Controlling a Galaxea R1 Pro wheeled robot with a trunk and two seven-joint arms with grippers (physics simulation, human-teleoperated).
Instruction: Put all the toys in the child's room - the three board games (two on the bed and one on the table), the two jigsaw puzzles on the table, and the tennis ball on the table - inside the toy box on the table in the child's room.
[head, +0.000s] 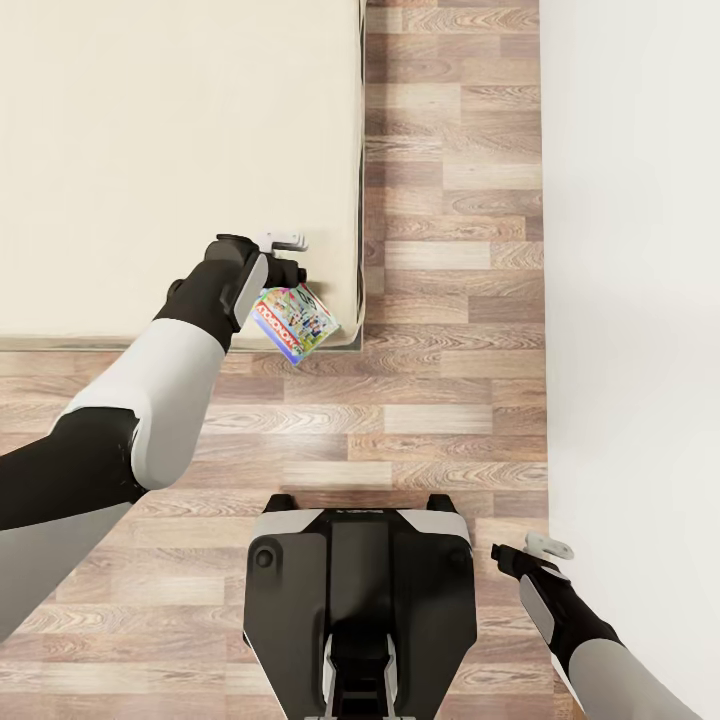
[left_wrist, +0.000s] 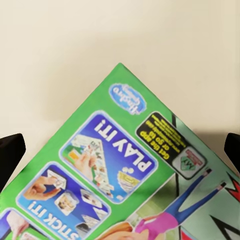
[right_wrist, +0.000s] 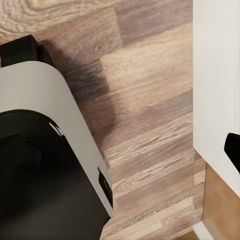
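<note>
At the corner of the bed (head: 150, 150), the robot's left tool (head: 283, 287) pinches a board game (head: 293, 323) by one edge, the printed box tilted and hanging over the bed's lower edge, partly above the wood-plank floor (head: 450, 300). From the left wrist, the green cover (left_wrist: 130, 175) with its "PLAY IT!" panel fills the lower view against the cream bed top, dark fingertips (left_wrist: 10, 155) showing at either side. The right tool (head: 530, 555) hangs low beside the white wall (head: 640, 300), next to the robot's base (head: 360, 600); whether it is spread or pressed together cannot be told from these pictures, though nothing appears held in it.

The grip looks to be on one edge only, so the box's weight sits well out from the fingers. A quick swing of the arm or a turn of the base could let the box pivot or slip and drop to the floor. The right arm also sits close to the wall, where a turn toward the bed could scrape it. The toy box is still to be reached.
</note>
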